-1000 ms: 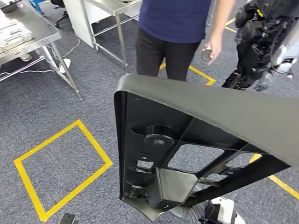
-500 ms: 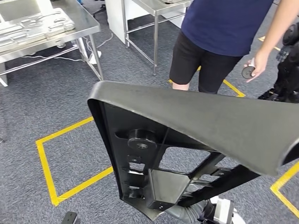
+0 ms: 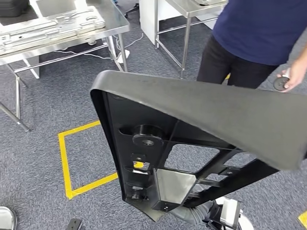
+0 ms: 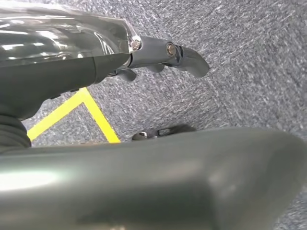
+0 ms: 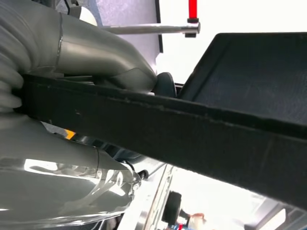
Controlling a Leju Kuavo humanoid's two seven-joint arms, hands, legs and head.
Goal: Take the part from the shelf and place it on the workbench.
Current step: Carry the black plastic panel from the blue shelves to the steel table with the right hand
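Carrying the large black part (image 3: 203, 115) over grey carpet, with the right hand (image 5: 72, 120) clamped on its edge.

The left wrist view shows the left hand (image 4: 159, 55) above the carpet beside a strip of yellow floor tape (image 4: 90, 112), its dark fingers (image 4: 192, 62) apart and nothing between them. In the head view a steel table (image 3: 65, 28) stands up and to the left of the part, and the part's ribbed underside faces the camera. Only the right wrist view shows the hold: the silver thumb above and the fingers below press on the part's dark rim, the part reaching away from the hand. At the far right, beyond the part, a person (image 3: 253, 33) holds a small dark disc (image 3: 280, 83).
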